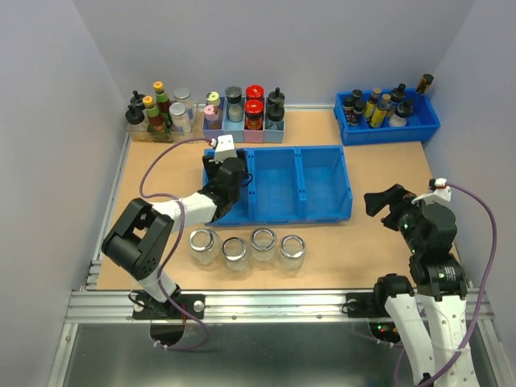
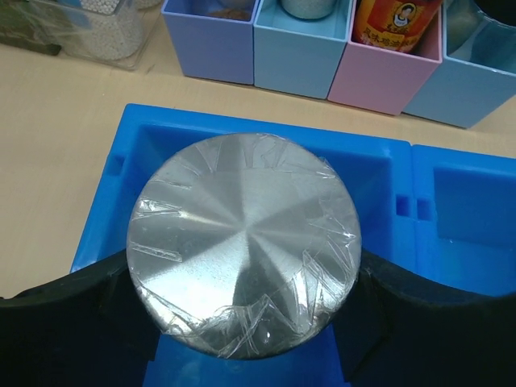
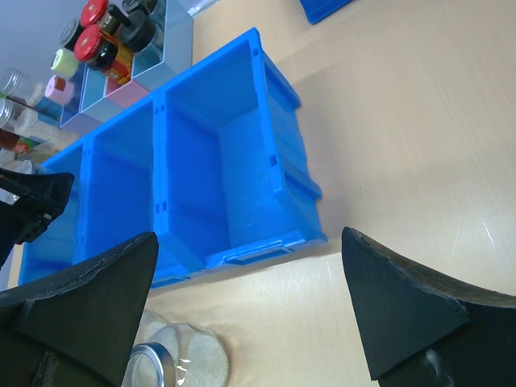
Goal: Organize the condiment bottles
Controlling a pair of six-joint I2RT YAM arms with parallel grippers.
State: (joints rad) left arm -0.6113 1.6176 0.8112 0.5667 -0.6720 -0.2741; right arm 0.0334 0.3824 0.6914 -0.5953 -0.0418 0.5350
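Observation:
A clear glass jar with a flat silver lid (image 2: 246, 250) sits between my left gripper's (image 2: 246, 274) black fingers (image 2: 72, 322), which are shut on it. It is over the left compartment of the blue three-compartment bin (image 2: 266, 145). In the top view the left gripper (image 1: 228, 179) covers that jar inside the bin (image 1: 322, 218). Several closed jars with silver lids stand in a row in front of the bin, from the leftmost (image 1: 203, 245) to the rightmost (image 1: 292, 251). My right gripper (image 1: 393, 201) is open and empty to the right of the bin; its wrist view (image 3: 248, 238) shows one jar (image 3: 173, 363) below.
Pastel holders with colourful-capped bottles (image 1: 243, 113) stand at the back, also in the left wrist view (image 2: 387, 56). A clear tray of bottles (image 1: 157, 113) is at the back left. A small blue bin of dark bottles (image 1: 387, 113) is at the back right.

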